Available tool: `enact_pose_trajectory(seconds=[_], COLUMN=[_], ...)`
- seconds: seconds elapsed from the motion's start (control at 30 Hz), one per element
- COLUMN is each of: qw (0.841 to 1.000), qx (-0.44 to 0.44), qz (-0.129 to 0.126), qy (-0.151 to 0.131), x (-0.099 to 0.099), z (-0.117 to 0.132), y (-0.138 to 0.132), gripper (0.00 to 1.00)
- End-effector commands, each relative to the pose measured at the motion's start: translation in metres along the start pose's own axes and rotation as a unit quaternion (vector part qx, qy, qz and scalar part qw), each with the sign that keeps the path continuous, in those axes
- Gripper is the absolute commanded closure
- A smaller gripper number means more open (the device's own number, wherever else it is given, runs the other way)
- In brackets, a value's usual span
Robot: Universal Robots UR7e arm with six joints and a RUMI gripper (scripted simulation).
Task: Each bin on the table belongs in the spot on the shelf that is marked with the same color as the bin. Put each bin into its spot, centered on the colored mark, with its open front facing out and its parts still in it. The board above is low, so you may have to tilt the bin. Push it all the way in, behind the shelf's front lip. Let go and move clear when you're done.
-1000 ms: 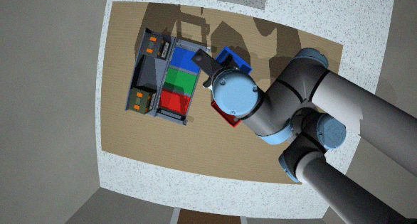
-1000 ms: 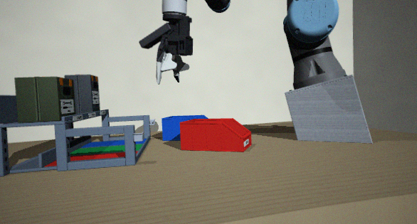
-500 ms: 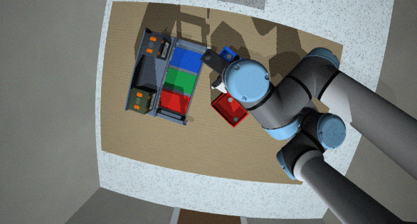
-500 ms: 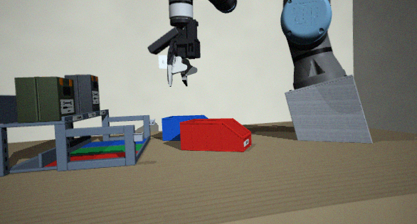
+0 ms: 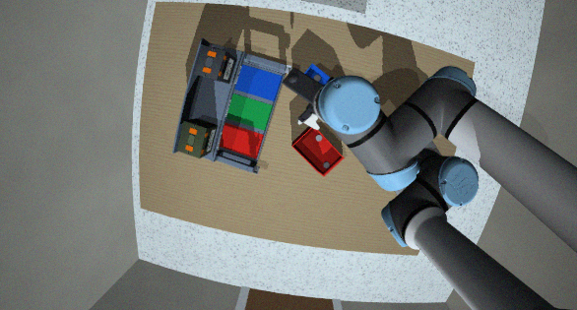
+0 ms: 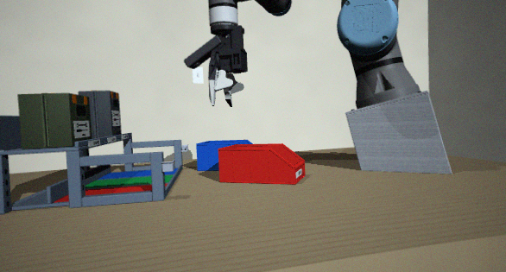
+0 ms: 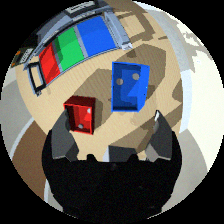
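"Where are the bins?"

"Both on the table (image 5: 197, 197) (image 6: 259, 229), in front of the shelf (image 5: 266, 64) (image 6: 74, 181) (image 7: 117, 32) and apart from it. The red bin (image 5: 317, 152) (image 6: 261, 165) (image 7: 80, 115) is out from the shelf's red end, upright, its sloping front turned away from the shelf. The blue bin (image 5: 320, 74) (image 6: 207, 154) (image 7: 127, 92) is out from the blue end, upright too."

"Anything in them?"

"Two round grey parts in each."

"And the jaws?"

"Spread wide, holding nothing. The gripper (image 5: 307, 117) (image 6: 221, 104) (image 7: 112, 109) hangs in front of the shelf, well above the table, touching neither bin."

"So what's on the shelf's lower level?"

"Just the colored marks, side by side: blue mark (image 5: 258, 83) (image 6: 138, 174) (image 7: 95, 36) at one end, green mark (image 5: 250, 110) (image 6: 125, 182) (image 7: 70, 48) in the middle, red mark (image 5: 241, 139) (image 6: 114, 189) (image 7: 49, 62) at the other. Neither bin is in its spot."

"Up top?"

"On the shelf's upper board, a dark grey box (image 5: 214, 64) (image 6: 99, 114) stands toward the blue end and an olive box (image 5: 197, 140) (image 6: 52, 121) toward the red end. Both have orange patches."

"Where's the arm mounted?"

"On a grey block (image 6: 399, 138), farther out from the shelf than the bins."
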State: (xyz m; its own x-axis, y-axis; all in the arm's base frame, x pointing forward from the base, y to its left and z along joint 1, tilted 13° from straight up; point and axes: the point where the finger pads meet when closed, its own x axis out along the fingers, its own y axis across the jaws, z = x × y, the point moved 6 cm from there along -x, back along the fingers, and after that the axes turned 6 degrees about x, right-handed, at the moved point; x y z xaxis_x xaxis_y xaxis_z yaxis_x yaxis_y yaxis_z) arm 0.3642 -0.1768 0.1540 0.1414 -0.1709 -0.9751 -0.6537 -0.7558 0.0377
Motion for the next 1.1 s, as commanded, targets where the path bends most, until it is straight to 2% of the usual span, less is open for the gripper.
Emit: enact_pose_trajectory(seconds=[0.0,0.3,0.33,1.07], qw=[1.000,1.000,1.000,1.000], qx=[-0.001,-0.001,-0.001,-0.001], qz=[-0.002,-0.002,-0.002,-0.002], qy=[-0.001,-0.002,-0.002,-0.002], x=[0.0002,0.0004,0.0004,0.0004], z=[0.0010,0.0015,0.0015,0.0015], y=[0.0009,0.0013,0.0013,0.0013], gripper=[0.00,0.00,1.00,1.00])
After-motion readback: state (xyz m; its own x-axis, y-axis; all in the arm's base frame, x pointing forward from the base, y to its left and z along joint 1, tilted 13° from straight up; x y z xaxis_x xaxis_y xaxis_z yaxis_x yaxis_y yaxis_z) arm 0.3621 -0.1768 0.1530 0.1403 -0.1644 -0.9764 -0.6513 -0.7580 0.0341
